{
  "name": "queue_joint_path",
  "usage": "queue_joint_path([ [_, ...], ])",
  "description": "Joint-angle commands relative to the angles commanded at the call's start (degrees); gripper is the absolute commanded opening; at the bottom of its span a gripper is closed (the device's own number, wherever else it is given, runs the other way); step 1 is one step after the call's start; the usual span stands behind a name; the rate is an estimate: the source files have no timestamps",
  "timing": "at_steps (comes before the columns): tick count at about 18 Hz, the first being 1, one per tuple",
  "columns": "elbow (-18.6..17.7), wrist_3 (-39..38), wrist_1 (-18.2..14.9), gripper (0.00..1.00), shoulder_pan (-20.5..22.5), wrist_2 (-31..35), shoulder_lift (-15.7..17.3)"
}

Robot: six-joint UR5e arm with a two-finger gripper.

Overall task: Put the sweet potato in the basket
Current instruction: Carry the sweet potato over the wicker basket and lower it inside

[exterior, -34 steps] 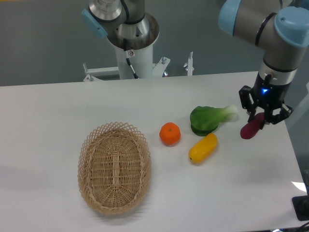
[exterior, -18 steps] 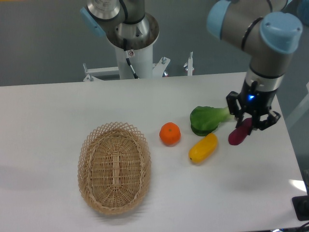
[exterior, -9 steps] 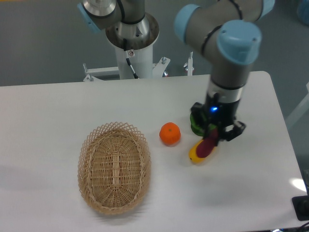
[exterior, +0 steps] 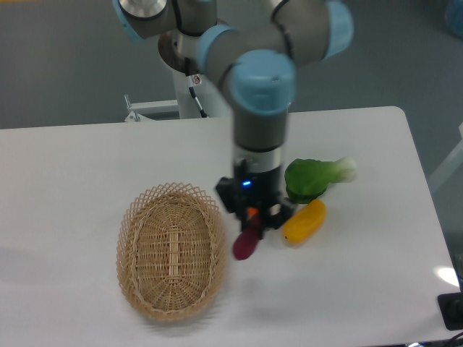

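One tuber in transit: the gripper (exterior: 251,217) clamps the sweet potato (exterior: 246,243) by its upper end (hanging at a tilt, apparently airborne), just off the basket (exterior: 172,250) rim at 3 o'clock, ready to cross over.

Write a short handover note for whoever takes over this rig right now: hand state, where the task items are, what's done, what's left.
Hand: shut on the sweet potato, which hangs below the fingers, carried above the table.
Sweet potato: just right of the basket, past its right rim, not yet over it.
Basket: holds nothing, on the table's left-centre.
Nearby: yellow vegetable and leafy green vegetable to the right of the hand; an orange fruit is mostly hidden behind the hand.
Done: pickup and most of the carry.
Left: move over the basket, lower, release.
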Motion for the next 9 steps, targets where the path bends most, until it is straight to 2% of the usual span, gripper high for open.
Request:
queue_joint_path([
  [1, -1.85, 0.44, 0.01, 0.34, -0.62, 0.26, -0.09],
  [4, -4.40, 5.35, 0.27, 0.34, -3.43, 1.41, -0.88],
  [9, -6.26, 7.82, 3.08, 0.34, -5.63, 2.29, -3.51],
])
